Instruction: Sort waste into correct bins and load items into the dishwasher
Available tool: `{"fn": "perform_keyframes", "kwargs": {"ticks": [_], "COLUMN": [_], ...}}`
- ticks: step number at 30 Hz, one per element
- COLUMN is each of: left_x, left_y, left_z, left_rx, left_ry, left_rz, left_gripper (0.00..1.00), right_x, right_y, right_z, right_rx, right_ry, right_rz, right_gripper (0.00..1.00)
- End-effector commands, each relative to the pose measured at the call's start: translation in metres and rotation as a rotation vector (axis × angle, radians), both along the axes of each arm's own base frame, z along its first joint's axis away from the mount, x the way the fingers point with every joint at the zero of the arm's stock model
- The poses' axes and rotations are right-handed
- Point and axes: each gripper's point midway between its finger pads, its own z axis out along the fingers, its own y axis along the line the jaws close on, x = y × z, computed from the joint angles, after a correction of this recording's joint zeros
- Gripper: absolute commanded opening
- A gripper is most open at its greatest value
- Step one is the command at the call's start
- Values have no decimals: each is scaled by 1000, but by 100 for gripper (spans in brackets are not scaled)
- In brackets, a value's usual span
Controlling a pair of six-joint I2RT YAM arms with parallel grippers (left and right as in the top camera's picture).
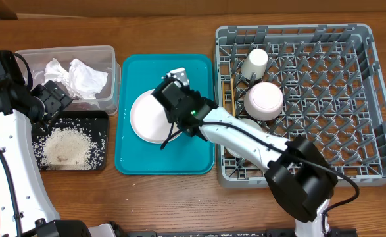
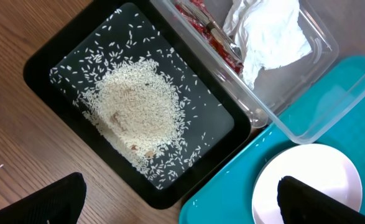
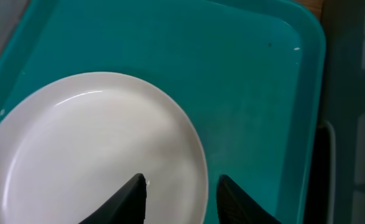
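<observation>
The right gripper hung part-open astride the right rim of the white plate, gripping nothing. The plate lay flat on the teal tray. Closing that shallow could have let it slip! The left gripper gaped empty.

Robot lab: wooden table bearing dish rack.
</observation>
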Motion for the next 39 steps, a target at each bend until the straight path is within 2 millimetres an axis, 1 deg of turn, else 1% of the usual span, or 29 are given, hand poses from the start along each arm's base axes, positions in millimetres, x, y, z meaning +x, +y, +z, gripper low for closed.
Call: {"fn": "perform_keyframes", "kwargs": {"ticks": [1,5,7,11,18,21,27,28,31,33,39], "left_x": [3,3,3,3,3,3,3,3,3,3,3], "left_y": [1,1,1,1,1,1,1,1,1,1,1], "left_z": [3,3,3,3,3,4,3,3,3,3,3], "left_rx": [9,9,9,9,9,9,9,9,9,9,9], "left_ry": [-8,-8,-8,-8,-7,-8,-7,-8,-8,-8,-8], "left_rz": [-8,-9,-9,-9,-9,-8,-9,-9,-9,-9,-8], "left_gripper": [100,100,100,100,100,100,100,100,100,100,100], "right_x": [13,12,10,10,5,2,-2,-2,-2,-2,-2], "right_y": [-24,-23,-21,-21,-14,-13,-16,-16,-16,-16,-15], "right_z": [-26,-45,-51,-55,-58,-65,-86,-86,-86,-86,-86], "right_rx": [-46,2,13,12,42,42,12,12,12,12,12], "right_ry": [31,116,140,145,179,200,236,236,235,236,235], "right_rz": [-58,-33,-24,-24,3,10,9,9,9,9,8], "right_gripper": [39,40,40,41,41,40,40,40,35,34,34]}}
